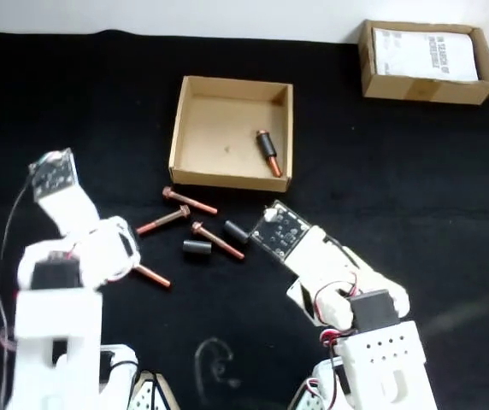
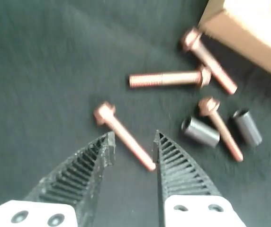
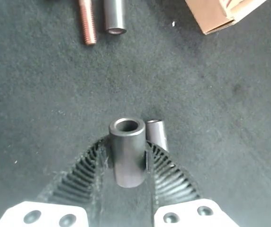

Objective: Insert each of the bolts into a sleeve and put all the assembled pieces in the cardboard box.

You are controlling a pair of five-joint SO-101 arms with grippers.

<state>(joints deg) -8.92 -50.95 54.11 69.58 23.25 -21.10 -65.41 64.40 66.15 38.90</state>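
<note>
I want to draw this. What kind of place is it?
Probably a robotics workbench: white robot arms at a black-covered table, with copper bolts, dark sleeves and a cardboard box.

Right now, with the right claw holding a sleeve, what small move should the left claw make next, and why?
Probably lower the open left claw to a bolt: it stands open with the bolts lying on the table below its tips, and the right claw grips a sleeve, bore open, ready for a bolt.
</note>
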